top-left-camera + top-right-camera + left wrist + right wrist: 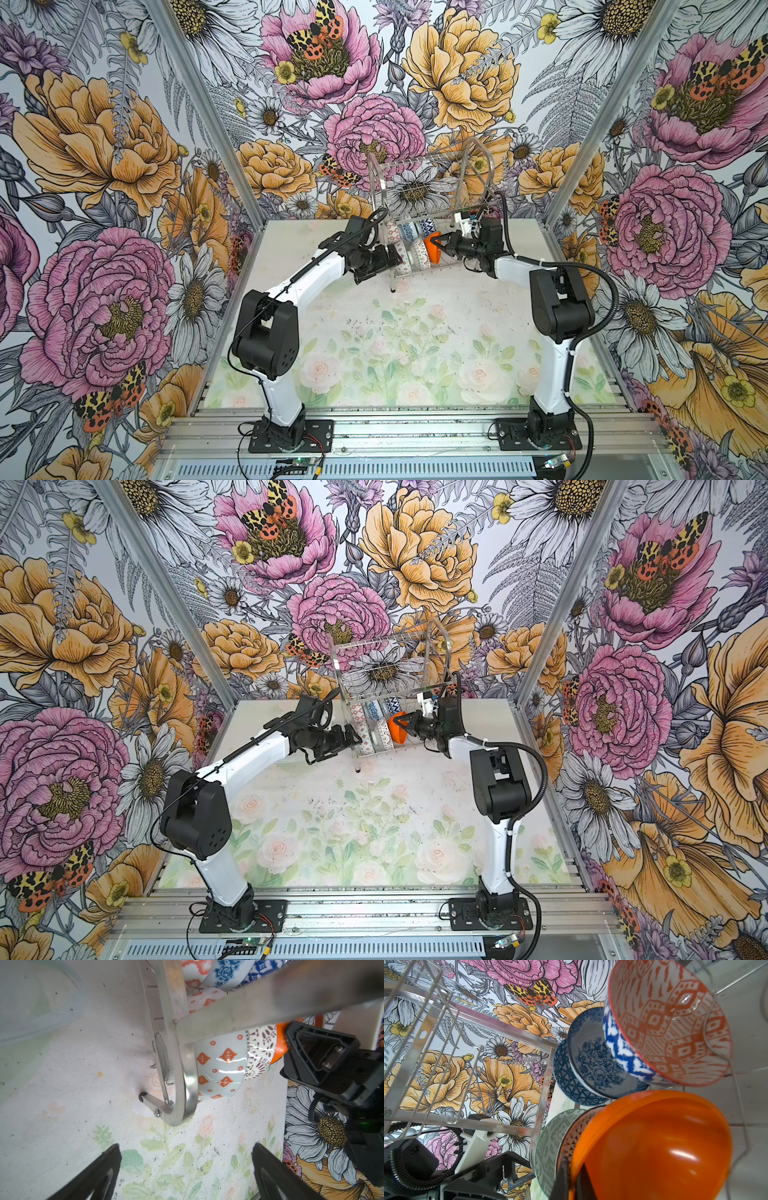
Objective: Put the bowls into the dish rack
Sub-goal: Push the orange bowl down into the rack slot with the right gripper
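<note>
While pinching the rim of the plain orange bowl (434,255) with the right gripper (444,246) clamped tight on it, reaches into the lower tier of the dish rack (188,1088) from one end. Shows in the right wrist view one black finger (563,1176) outside that rim and its partner inside, against the glossy wall. Holds this bowl on edge among the wires, straight ahead of the right gripper's tips, hollow turned back toward the wrist. Just beyond it, away from the right gripper: the lattice bowl (572,1136), on edge and packed close, contact not clear. Past that, the grey-green bowl (550,1153), last in the row and nearest the left gripper (186,1147), outer wall dotted with orange diamonds in the left wrist view. Beside this row, off to one side of the right gripper's reach: a second row on edge in the same tier, with the orange-white bowl (668,1022) nearest that gripper, the blue floral bowl (598,1064) behind it and the blue cross-hatched bowl (571,1082) farthest. Holds the left gripper spread wide and empty just outside the rack's opposite end, touching neither steel nor bowl. Between its fingertips in the left wrist view, flowered desk (62,1095); ahead of them, a rack leg (153,1103) with its dark foot set on that desk. All six bowls between the two grippers.
</note>
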